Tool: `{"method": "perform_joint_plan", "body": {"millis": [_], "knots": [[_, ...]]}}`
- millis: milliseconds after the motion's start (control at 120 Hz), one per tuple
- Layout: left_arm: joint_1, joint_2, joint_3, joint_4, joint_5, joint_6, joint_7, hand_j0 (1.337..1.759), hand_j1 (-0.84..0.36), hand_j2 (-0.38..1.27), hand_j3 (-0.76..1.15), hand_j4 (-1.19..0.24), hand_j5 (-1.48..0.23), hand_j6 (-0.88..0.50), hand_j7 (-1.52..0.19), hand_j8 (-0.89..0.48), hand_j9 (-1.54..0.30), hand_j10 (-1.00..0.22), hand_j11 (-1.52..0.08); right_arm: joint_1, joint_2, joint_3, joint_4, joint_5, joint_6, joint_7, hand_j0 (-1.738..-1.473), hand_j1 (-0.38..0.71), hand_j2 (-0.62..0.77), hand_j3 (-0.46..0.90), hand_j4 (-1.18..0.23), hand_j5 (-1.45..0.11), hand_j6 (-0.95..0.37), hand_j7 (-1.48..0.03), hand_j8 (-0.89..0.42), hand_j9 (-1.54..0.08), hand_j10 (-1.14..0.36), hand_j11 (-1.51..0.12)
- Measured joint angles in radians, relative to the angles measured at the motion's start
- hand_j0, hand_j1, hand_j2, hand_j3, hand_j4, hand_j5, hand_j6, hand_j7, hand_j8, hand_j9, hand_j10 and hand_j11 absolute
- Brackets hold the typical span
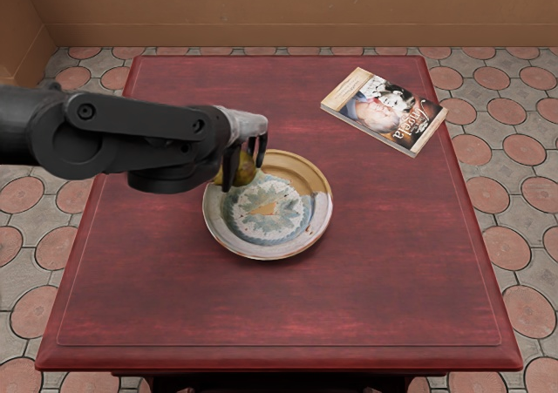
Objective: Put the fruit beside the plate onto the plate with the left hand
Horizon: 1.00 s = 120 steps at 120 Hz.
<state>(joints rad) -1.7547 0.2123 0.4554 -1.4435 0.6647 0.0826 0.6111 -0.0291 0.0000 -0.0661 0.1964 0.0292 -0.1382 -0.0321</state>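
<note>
A round ceramic plate (319, 186) with a brownish rim and a pale leaf-like pattern in its well is seen near the middle of the dark red tabletop (392, 262). The left arm is brought in from the picture's left edge and ends at the plate's upper-left rim, where the left robot hand (240, 140) is turned with its fingers pointing downward. The fingers (228, 172) are curled around a small yellowish-green fruit (245, 172), which is held within the grasp, directly beneath the palm and between the dark fingertips. The fruit is thus located over the upper-left edge of the plate, partly above the rim and partly above the inner slope; whether it rests on the plate's surface or is held just clear of it cannot be told from this view. Much of the fruit is hidden by the fingers, so its kind cannot be made out. A book (384, 110) with a pictured cover is laid flat and askew to the upper right of the plate, well apart from it.
</note>
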Motion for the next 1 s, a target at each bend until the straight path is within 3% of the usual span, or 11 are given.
{"method": "perform_joint_plan", "body": {"millis": [250,408,558,750,1000], "knots": [[-0.01,-0.12,0.011,0.015,-0.019,0.012,0.0,1.655,-0.25,0.46,0.0,-0.7,-0.97,-0.51,-0.96,-0.56,-0.95,-0.71,-0.96,0.0,0.0,0.0,0.0,0.0,0.0,0.0,-1.658,-0.31,-0.01,0.0,-0.03,-0.04,-0.03,-0.04,-0.03,-0.04,-0.03,-0.04],[-0.008,-0.138,0.013,0.03,-0.019,0.016,0.0,1.655,-0.24,0.45,0.0,-0.7,-0.95,-0.5,-0.94,-0.57,-0.94,-0.7,-0.94,0.0,0.0,0.0,0.0,0.0,0.0,0.0,-1.658,-0.31,-0.01,0.0,-0.03,-0.04,-0.03,-0.04,-0.03,-0.04,-0.03,-0.04],[-0.002,-0.164,0.015,0.051,-0.021,0.021,0.0,1.656,-0.23,0.34,0.0,-0.61,-0.82,-0.49,-0.82,-0.53,-0.82,-0.62,-0.82,0.0,0.0,0.0,0.0,0.0,0.0,0.0,-1.658,-0.31,-0.01,0.0,-0.03,-0.04,-0.03,-0.04,-0.03,-0.04,-0.03,-0.04],[0.001,-0.174,0.015,0.075,-0.021,0.038,0.0,1.657,-0.06,0.16,0.0,-0.39,-0.52,-0.34,-0.52,-0.36,-0.51,-0.39,-0.51,0.0,0.0,0.0,0.0,0.0,0.0,0.0,-1.658,-0.31,-0.01,0.0,-0.03,-0.04,-0.03,-0.04,-0.03,-0.04,-0.03,-0.04],[0.001,-0.159,0.011,0.113,-0.089,0.033,0.0,1.658,0.22,0.05,0.0,-0.13,-0.17,-0.11,-0.17,-0.12,-0.17,-0.13,-0.17,0.0,0.0,0.0,0.0,0.0,0.0,0.0,-1.658,-0.31,-0.01,0.0,-0.03,-0.04,-0.03,-0.04,-0.03,-0.04,-0.03,-0.04]]}}
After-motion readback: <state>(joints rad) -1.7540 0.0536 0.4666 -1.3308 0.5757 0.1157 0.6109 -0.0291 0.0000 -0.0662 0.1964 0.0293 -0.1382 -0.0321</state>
